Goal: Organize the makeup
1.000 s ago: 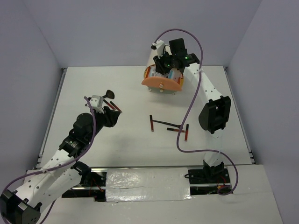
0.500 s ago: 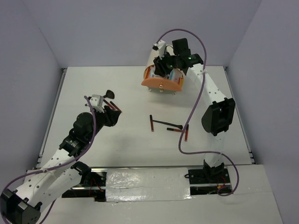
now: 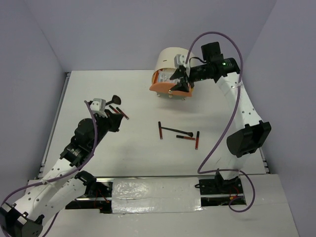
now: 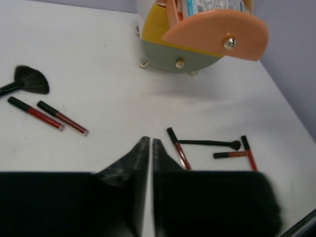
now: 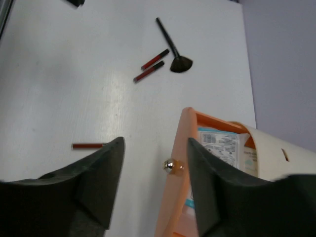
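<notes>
Top external shows my left end effector (image 3: 116,121) over the left half of the surface (image 3: 138,158). Its fingers are drawn together to a thin slit and grasp nothing. The surface's raised left rim (image 3: 58,116) lies well off at 9 o'clock, and bare surface runs toward 3 o'clock as far as the middle group of makeup. Just beside this end effector, at about 12 o'clock, lie two dark-red sticks (image 3: 121,113), side by side. The black fan brush (image 3: 114,98) is a little farther out the same way.

My right end effector (image 5: 154,142) hangs released and wide open at the far edge of the surface, close to the back wall. In the right wrist view its fingers (image 5: 103,182) straddle the knob (image 5: 170,166) of the orange drawer (image 3: 170,88) without touching it. The drawer stands pulled out of the cream organizer (image 3: 170,57), and white-and-blue packets (image 5: 219,143) sit inside it.

From there, at 6 o'clock across open surface, lies the middle group: three red sticks (image 3: 160,131) and a thin black brush (image 3: 177,131). The right rim (image 3: 253,118) is at 3 o'clock of them.
</notes>
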### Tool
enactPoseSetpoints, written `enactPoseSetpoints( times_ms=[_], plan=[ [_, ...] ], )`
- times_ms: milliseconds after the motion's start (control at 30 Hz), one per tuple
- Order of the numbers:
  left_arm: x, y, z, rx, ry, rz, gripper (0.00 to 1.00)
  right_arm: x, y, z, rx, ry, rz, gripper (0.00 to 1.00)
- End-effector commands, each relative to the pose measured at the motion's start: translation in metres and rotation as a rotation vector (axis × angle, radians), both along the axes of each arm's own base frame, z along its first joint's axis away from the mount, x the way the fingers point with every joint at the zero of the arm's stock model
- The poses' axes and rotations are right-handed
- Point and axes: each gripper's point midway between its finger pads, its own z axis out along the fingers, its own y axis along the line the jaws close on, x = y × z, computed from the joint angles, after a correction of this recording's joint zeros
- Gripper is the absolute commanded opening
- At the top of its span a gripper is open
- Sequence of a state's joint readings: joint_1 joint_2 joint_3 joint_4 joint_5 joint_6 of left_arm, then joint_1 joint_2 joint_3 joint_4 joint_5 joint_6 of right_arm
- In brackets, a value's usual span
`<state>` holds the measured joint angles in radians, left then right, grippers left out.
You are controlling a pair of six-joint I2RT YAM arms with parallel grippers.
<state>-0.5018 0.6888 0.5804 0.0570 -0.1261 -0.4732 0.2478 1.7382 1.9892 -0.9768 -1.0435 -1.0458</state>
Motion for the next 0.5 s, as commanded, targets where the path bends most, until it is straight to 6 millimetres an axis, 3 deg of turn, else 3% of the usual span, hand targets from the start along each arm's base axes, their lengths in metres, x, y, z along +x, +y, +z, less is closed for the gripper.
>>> enactPoseSetpoints(
  times_ms=[0,33,100,200,233,367,467],
  plan=[
    [0.0,0.006,0.032,-0.061,-0.062,0.036,0.13,-0.048,0.006,-0.051,-0.124,0.022,0.215,0.56],
    [0.0,0.006,0.031,-0.063,-0.059,0.039,0.08,-0.044,0.005,-0.067,-0.162,0.078,0.186,0.44],
    [-0.001,0.007,0.03,-0.071,-0.058,0.043,0.0,-0.036,0.001,-0.083,-0.227,0.12,0.116,0.39],
    [-0.002,0.007,0.027,-0.079,-0.048,0.044,0.0,-0.013,-0.005,-0.102,-0.273,0.121,-0.063,0.31],
    [-0.002,0.007,0.025,-0.085,-0.041,0.045,0.0,-0.003,-0.002,-0.114,-0.269,0.106,-0.117,0.28],
    [-0.002,0.006,0.021,-0.1,-0.026,0.046,0.03,0.018,-0.008,-0.129,-0.321,0.032,-0.25,0.24],
    [-0.002,0.006,0.018,-0.109,-0.016,0.049,0.13,0.04,-0.014,-0.137,-0.336,0.026,-0.385,0.23]
  ],
)
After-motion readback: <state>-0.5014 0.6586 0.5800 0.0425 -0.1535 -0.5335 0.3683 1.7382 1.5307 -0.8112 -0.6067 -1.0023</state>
